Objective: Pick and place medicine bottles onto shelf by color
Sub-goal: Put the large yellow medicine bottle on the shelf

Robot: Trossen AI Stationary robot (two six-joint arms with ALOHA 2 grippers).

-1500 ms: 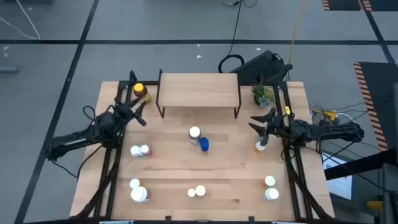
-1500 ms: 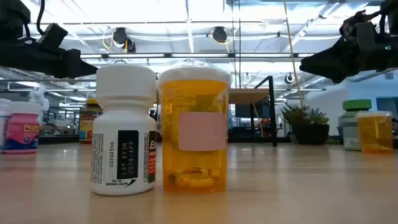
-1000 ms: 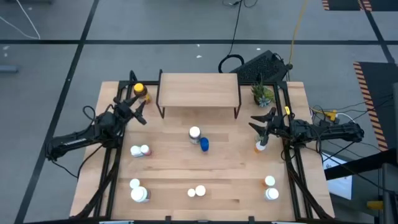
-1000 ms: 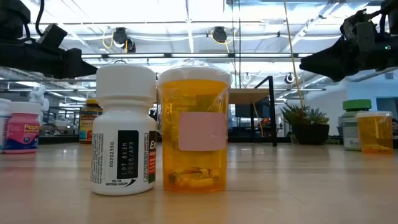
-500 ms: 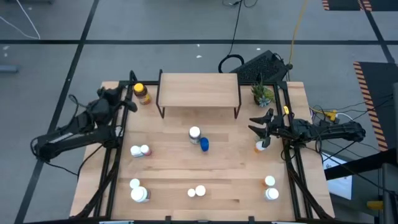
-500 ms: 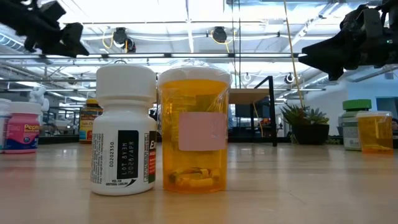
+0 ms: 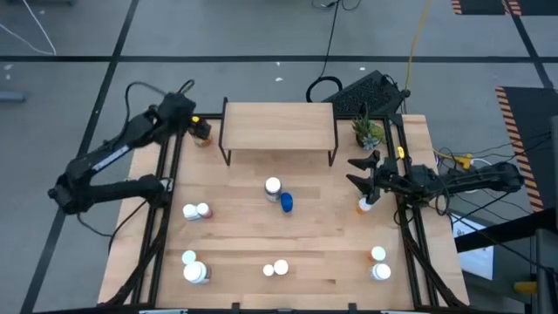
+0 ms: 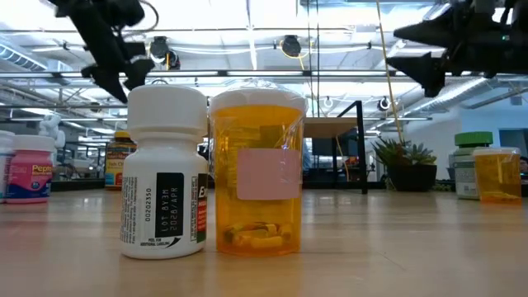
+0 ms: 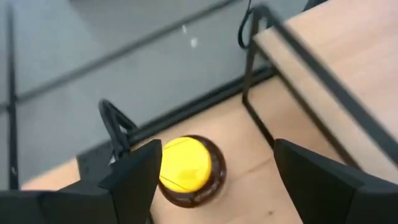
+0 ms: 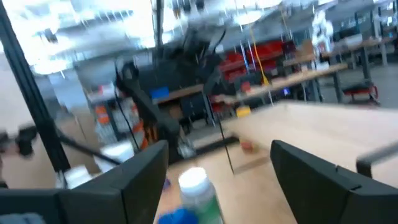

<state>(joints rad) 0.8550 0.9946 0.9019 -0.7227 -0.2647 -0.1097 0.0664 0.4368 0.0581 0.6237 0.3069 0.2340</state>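
A dark bottle with a yellow cap point(image 9: 186, 169) stands at the table's far left corner point(image 7: 202, 133), left of the shelf point(image 7: 279, 126). My left gripper point(image 7: 190, 120) hangs open above it, and its fingers point(image 9: 137, 180) stand apart to either side without touching. My right gripper point(image 7: 357, 172) is open in the air at the right, above and just beyond an orange bottle point(image 7: 364, 206). Its wrist view looks toward a white-capped bottle point(image 10: 194, 186) and a blue one at mid-table. Nothing stands on the shelf.
Bottles stand at mid-table point(image 7: 273, 186) point(image 7: 286, 202), at the left point(image 7: 197, 211) and along the near edge point(image 7: 196, 273) point(image 7: 275, 269) point(image 7: 380, 272). A potted plant point(image 7: 368, 133) stands at the far right. In the low view a white bottle point(image 8: 163, 173) and an orange one point(image 8: 257, 177) stand closest.
My left gripper has swung up and toward the table's far left corner, tipping downward until it is over the yellow-capped bottle. My right gripper has risen a little in place. No bottle has moved.
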